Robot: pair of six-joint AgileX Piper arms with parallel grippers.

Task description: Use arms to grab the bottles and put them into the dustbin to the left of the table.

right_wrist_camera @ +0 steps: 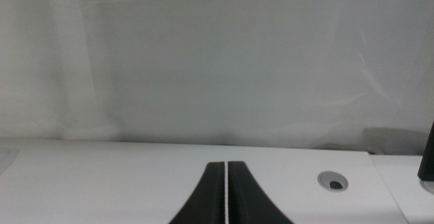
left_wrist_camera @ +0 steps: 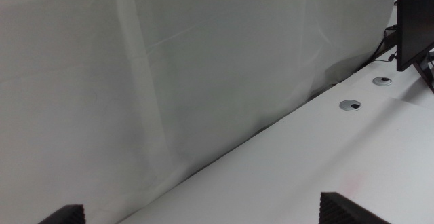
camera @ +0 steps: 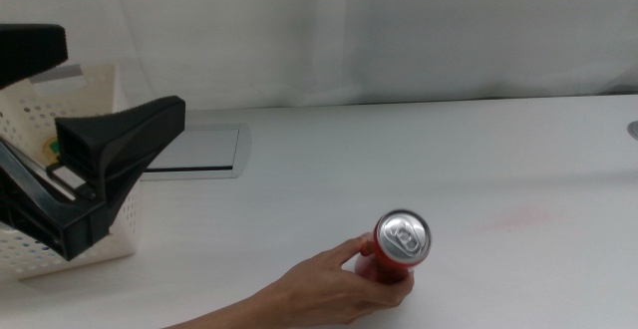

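A slim red can [camera: 402,241] is tilted over the white table [camera: 518,160], near the front middle, and a person's hand [camera: 319,294] from the front edge holds it. My left gripper [camera: 125,75] hangs open over the white perforated dustbin [camera: 112,237] at the left, far from the can. In the left wrist view its two jaw tips [left_wrist_camera: 203,214] stand wide apart with nothing between them. A bit of green and yellow [camera: 50,150] shows inside the dustbin behind the jaw. My right gripper [right_wrist_camera: 226,183] is shut and empty, outside the middle view.
A grey inset plate [camera: 199,150] lies near the table's rear edge beside the dustbin. A white curtain hangs behind the table. Round cable grommets [left_wrist_camera: 350,106] [right_wrist_camera: 332,180] sit near the rear edge, and a black monitor [left_wrist_camera: 413,20] stands at one end.
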